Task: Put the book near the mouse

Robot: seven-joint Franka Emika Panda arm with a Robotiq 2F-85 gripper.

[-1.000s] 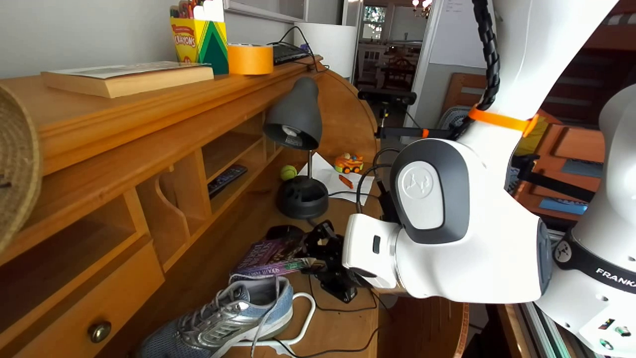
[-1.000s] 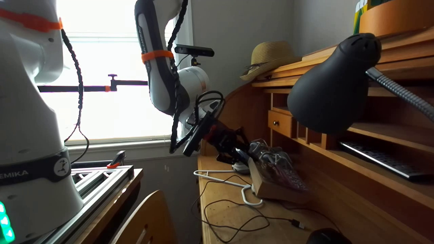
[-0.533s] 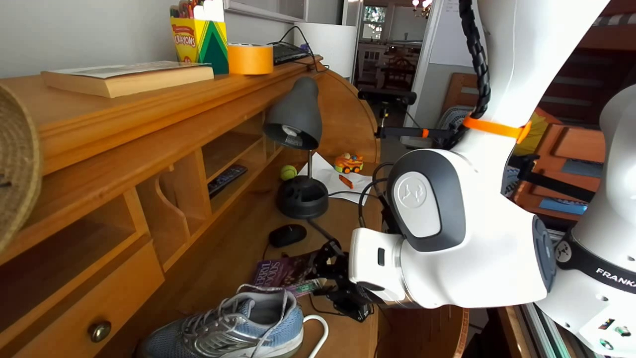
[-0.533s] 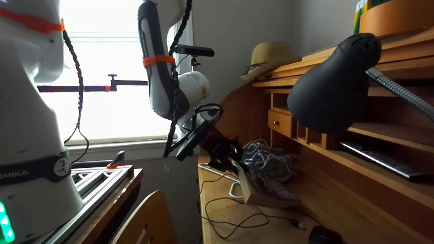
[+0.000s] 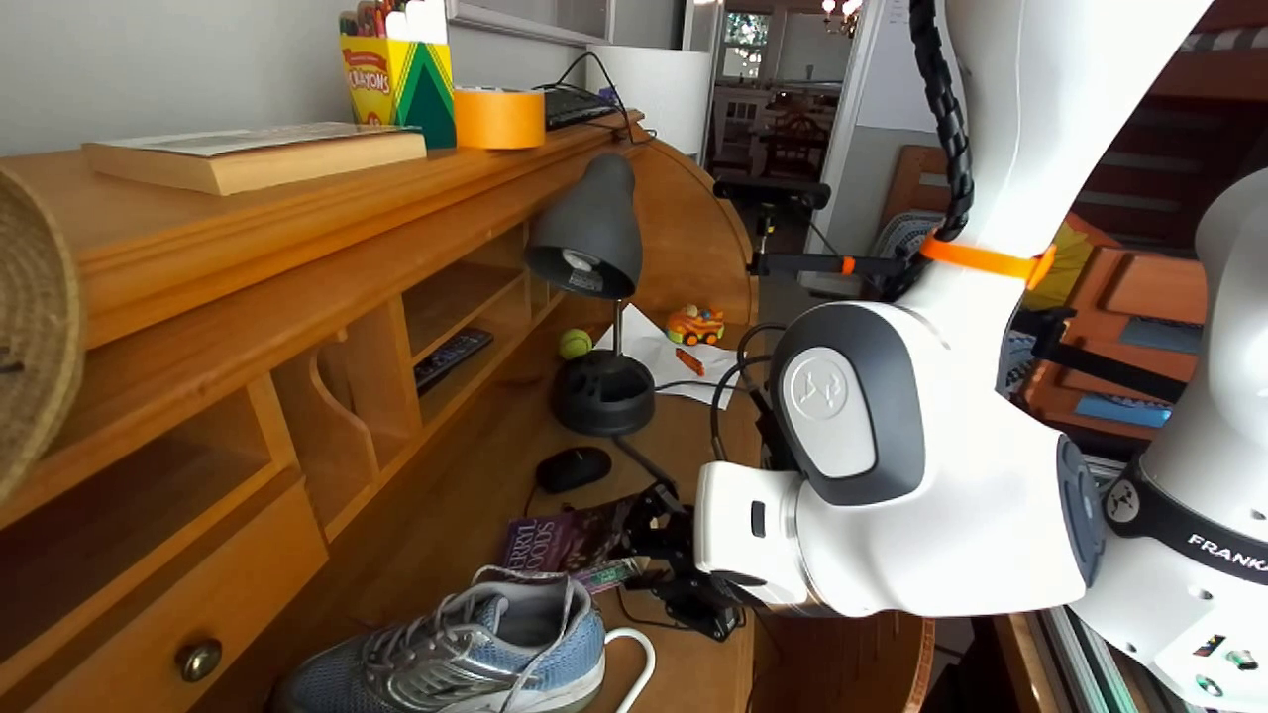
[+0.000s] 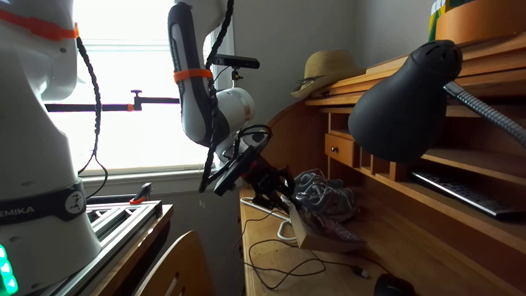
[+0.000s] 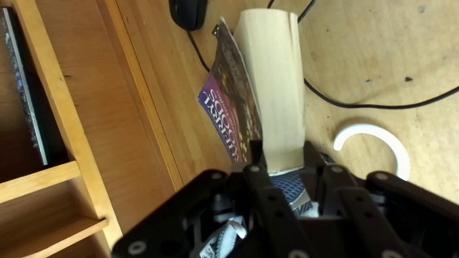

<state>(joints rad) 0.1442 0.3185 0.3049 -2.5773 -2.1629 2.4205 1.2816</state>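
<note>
The purple-covered book (image 5: 570, 540) is held tilted in my gripper (image 5: 639, 555), low over the desk. It also shows in an exterior view (image 6: 324, 240). In the wrist view, its cream page block (image 7: 274, 82) sits between my two fingers (image 7: 281, 154), which press on both covers; the front cover flares open to the left. The black mouse (image 5: 573, 468) lies on the desk just beyond the book, apart from it. It also shows at the bottom of an exterior view (image 6: 393, 285) and at the top of the wrist view (image 7: 189, 13). I cannot tell whether the book touches the desk.
A grey-blue shoe (image 5: 475, 644) lies close beside the book. A white hanger (image 7: 387, 139) and a thin black cord (image 6: 283, 273) lie on the desk. A black lamp (image 5: 602, 394) stands behind the mouse. Wooden cubbyholes (image 5: 347, 426) line the back.
The book and gripper have lowered and shifted toward the shoe side; the mouse, earlier partly hidden, is fully visible. The shoe and hanger have shifted slightly. Almost nothing changed in the last half second.
</note>
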